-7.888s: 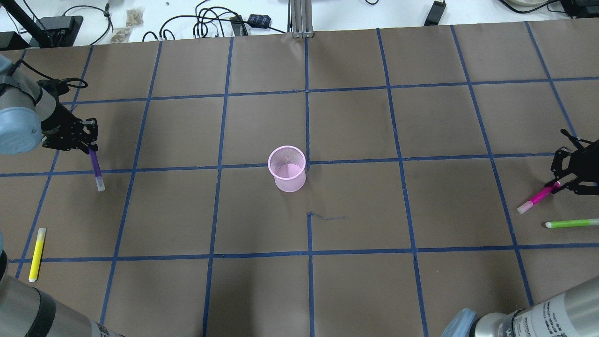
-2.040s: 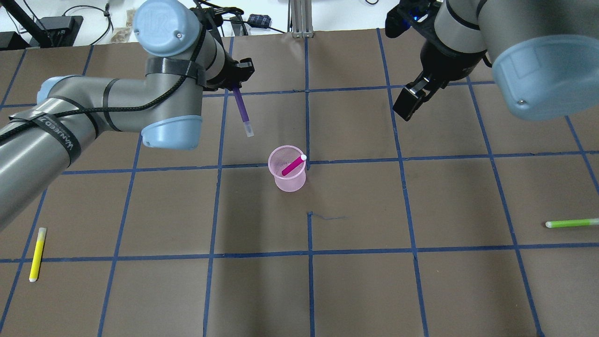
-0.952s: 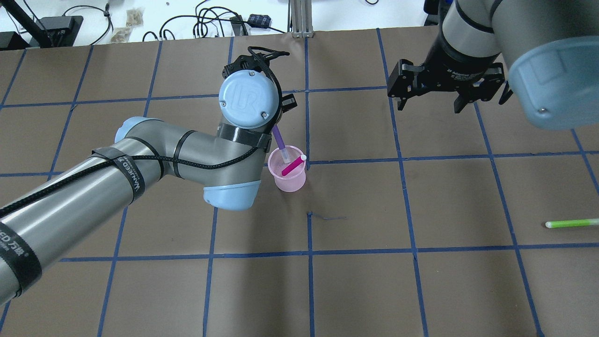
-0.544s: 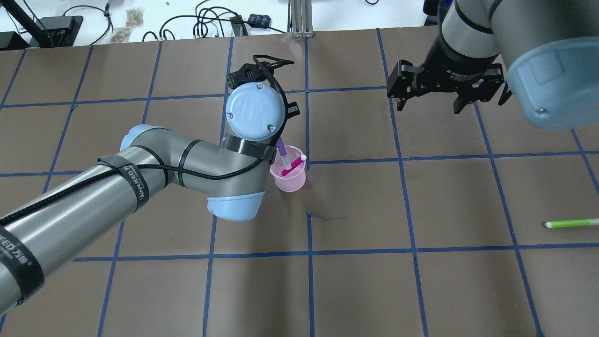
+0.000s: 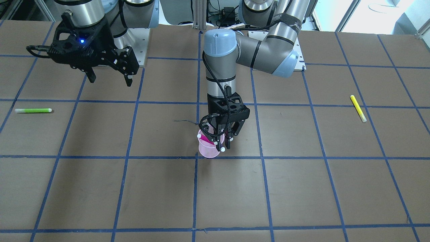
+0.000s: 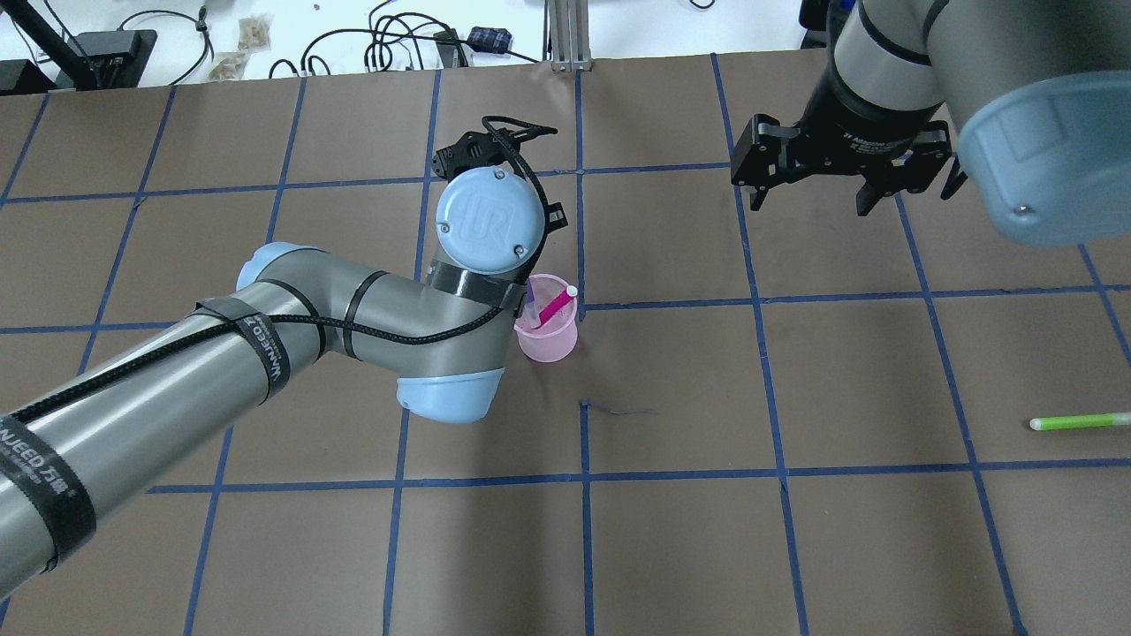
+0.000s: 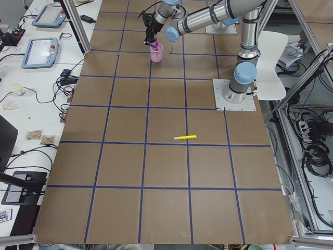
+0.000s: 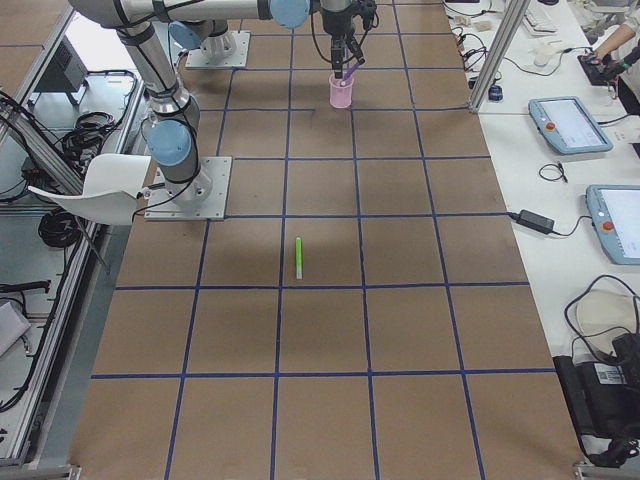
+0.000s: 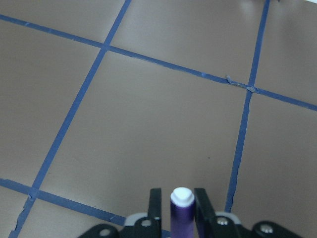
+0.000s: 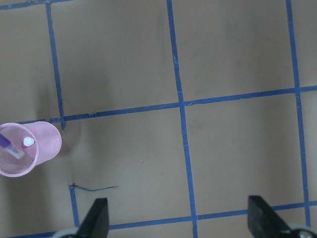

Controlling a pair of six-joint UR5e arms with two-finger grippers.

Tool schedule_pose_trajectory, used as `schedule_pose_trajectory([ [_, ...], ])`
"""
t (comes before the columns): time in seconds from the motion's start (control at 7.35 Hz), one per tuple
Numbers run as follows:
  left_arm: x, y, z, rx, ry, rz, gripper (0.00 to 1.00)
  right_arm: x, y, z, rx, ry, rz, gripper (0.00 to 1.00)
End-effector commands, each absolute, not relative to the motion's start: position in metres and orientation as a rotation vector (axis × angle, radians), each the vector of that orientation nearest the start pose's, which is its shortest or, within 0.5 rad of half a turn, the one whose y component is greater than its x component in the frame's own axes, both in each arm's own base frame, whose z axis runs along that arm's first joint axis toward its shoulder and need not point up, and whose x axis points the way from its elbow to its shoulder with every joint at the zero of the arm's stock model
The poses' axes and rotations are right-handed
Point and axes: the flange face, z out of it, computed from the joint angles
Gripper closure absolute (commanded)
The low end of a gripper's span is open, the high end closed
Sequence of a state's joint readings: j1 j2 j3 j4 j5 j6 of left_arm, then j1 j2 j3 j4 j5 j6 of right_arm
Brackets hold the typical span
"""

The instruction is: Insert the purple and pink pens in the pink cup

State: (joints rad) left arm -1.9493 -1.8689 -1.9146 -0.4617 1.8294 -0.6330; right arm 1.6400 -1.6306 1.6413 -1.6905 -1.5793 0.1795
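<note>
The pink mesh cup (image 6: 550,334) stands near the table's middle; it also shows in the front view (image 5: 208,152) and the right wrist view (image 10: 30,148). The pink pen (image 6: 557,306) leans inside it, white end up (image 10: 27,142). My left gripper (image 5: 223,141) hangs straight over the cup, just opening around the purple pen (image 9: 182,210), whose lower end is inside the cup (image 10: 7,145). In the overhead view my left wrist hides most of that pen. My right gripper (image 6: 848,190) is open and empty, raised at the far right, well apart from the cup.
A yellow pen (image 5: 358,108) lies on the table on my left side. A green pen (image 6: 1078,421) lies near the right edge. The brown table cover has a blue tape grid. Cables and boxes sit beyond the far edge.
The pink pen went from my right gripper into the cup, and that gripper withdrew, open. My left gripper carried the purple pen over the cup and lowered its end inside.
</note>
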Motion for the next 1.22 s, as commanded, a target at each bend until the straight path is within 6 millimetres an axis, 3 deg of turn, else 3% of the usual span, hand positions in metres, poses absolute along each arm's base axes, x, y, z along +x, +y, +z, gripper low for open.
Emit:
schedule_pose_trajectory([
  [0.0,-0.316,-0.488,0.293,-0.462,3.006,-0.824,0.01,0.165,-0.466,0.494,0.174,3.128,-0.171,0.0],
  [0.41,-0.309,-0.495,0.318,-0.447,3.029,-0.776,0.0,0.165,-0.466,0.494,0.174,3.128,-0.169,0.0],
  [0.54,-0.296,-0.513,0.333,-0.346,3.015,-0.701,0.0,0.165,-0.467,0.493,0.174,3.128,-0.167,0.0],
  [0.82,-0.252,-0.545,0.395,-0.405,3.088,-0.41,0.0,0.165,-0.466,0.492,0.169,3.126,-0.163,0.0],
  [0.95,-0.218,-0.553,0.427,-0.458,3.108,-0.245,0.0,0.165,-0.467,0.491,0.169,3.129,-0.162,0.0],
  [1.09,-0.186,-0.553,0.45,-0.325,3.129,-0.173,0.0,0.166,-0.466,0.492,0.166,3.127,-0.166,0.0],
])
